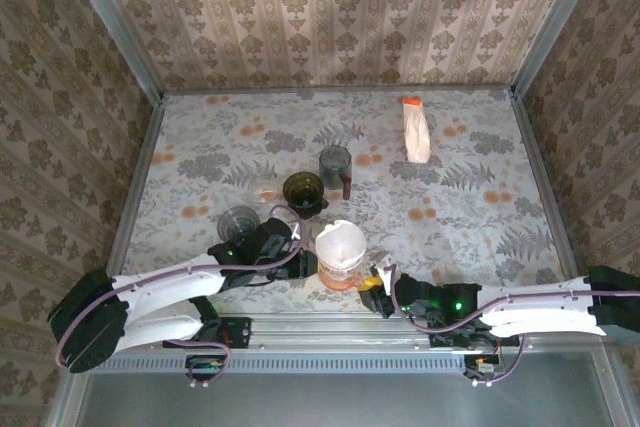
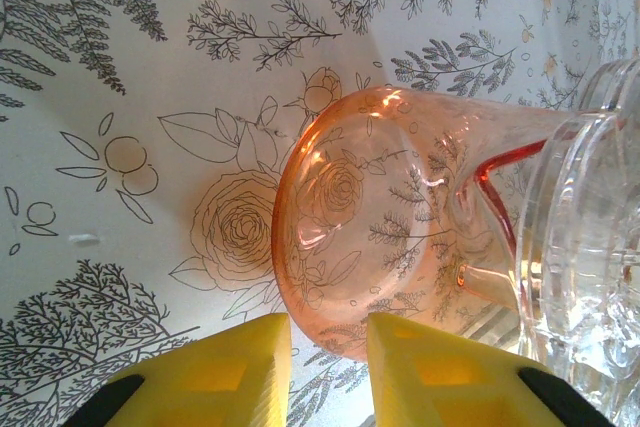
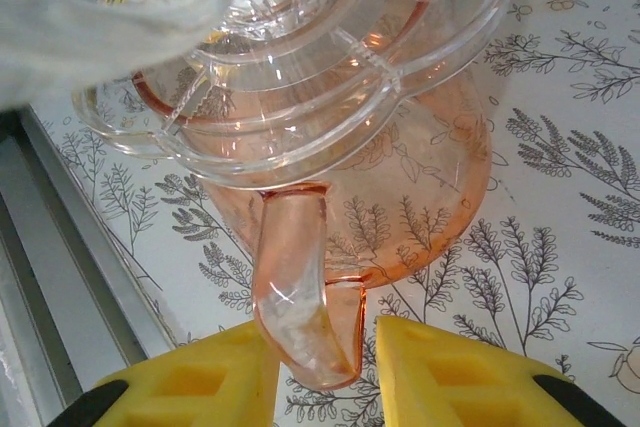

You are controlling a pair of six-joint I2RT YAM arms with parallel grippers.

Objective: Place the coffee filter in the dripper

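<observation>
A white paper filter [image 1: 340, 239] sits open inside the clear dripper [image 1: 338, 265], which rests on a pink glass server [image 1: 341, 280] near the table's front edge. My left gripper [image 1: 299, 260] is partly closed just left of the server. In its wrist view the yellow fingers [image 2: 250, 362] are beside the server's rounded body [image 2: 370, 237], with the clear dripper [image 2: 585, 247] at the right. My right gripper [image 1: 373, 283] is open on the server's right side. The server's curved pink handle [image 3: 300, 287] hangs between its fingertips [image 3: 430, 367], under the dripper's clear flange [image 3: 300, 97].
A bag of filters [image 1: 416, 131] lies at the back right. Behind the server stand a grey glass mug [image 1: 335, 163], a dark green dripper [image 1: 303, 191], a small clear glass [image 1: 265, 190] and a grey cup [image 1: 239, 221]. The metal rail [image 3: 40, 277] runs close by the right gripper.
</observation>
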